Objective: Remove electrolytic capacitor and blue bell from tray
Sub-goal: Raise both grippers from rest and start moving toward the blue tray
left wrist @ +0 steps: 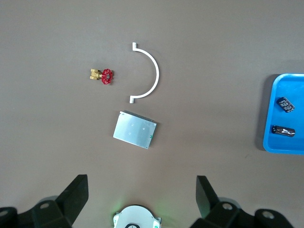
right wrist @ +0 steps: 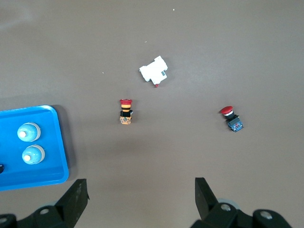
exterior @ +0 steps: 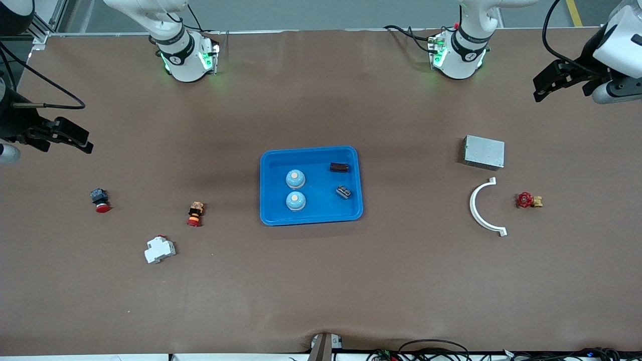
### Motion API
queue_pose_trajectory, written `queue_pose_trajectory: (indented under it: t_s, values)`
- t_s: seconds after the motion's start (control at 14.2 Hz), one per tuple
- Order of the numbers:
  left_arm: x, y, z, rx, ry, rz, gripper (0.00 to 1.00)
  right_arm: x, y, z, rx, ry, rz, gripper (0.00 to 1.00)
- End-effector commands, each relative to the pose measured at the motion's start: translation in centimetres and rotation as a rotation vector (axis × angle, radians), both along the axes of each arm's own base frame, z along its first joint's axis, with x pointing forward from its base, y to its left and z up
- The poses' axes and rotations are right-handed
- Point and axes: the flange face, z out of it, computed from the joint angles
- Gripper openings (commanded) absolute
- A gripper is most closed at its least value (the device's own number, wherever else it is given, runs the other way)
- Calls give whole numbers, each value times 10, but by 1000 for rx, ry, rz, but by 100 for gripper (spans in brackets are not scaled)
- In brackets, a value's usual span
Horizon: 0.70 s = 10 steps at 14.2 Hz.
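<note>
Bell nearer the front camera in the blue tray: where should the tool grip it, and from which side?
Probably from straight above, closing across the round dome of that bell, below its pale button. It sits upright, and the second bell stands close beside it, so the fingers would best straddle it along the tray's length.

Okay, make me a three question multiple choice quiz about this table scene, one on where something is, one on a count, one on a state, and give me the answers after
1. Where is the white curved bracket?
A. in the tray
B. on the table beside the red valve
C. on the grey box

2. How many bells lie in the blue tray?
A. one
B. two
C. three

3. How are the grippers?
A. both open and empty
B. both shut on bells
C. left gripper shut on a capacitor

Answers: 1 B, it lies on the table between valve and tray. 2 B, one bell and a nearer bell. 3 A, left gripper and right gripper have fingers spread, nothing between.
</note>
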Motion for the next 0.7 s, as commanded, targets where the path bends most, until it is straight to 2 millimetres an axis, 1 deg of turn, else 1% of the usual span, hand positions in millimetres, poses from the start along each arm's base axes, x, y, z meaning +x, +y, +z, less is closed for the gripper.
queue_pose_trajectory:
  t_s: [0.0, 0.14, 0.21, 0.28, 0.35, 0.49, 0.63]
  values:
    - [1, 8, 4, -23, 9, -2, 100, -8, 1, 5, 7, -10, 2, 100]
    - [2, 7, 3, -26, 4, 13, 100, -8, 0, 3, 7, -7, -1, 100]
    - [8, 5, -3, -34, 11, 16, 100, -8, 0, 0, 9, -3, -1, 100]
    - [15, 4, -1, -31, 3, 21, 100, -8, 0, -1, 9, -3, -2, 100]
    - [25, 4, -9, -32, 15, 18, 100, -8, 0, -1, 9, -1, -1, 100]
    - [34, 3, -22, -49, 37, -3, 100, -8, -1, 0, 8, -1, -4, 100]
    - [44, -7, -33, -60, 22, -10, 100, -8, -1, -3, 8, 4, -5, 100]
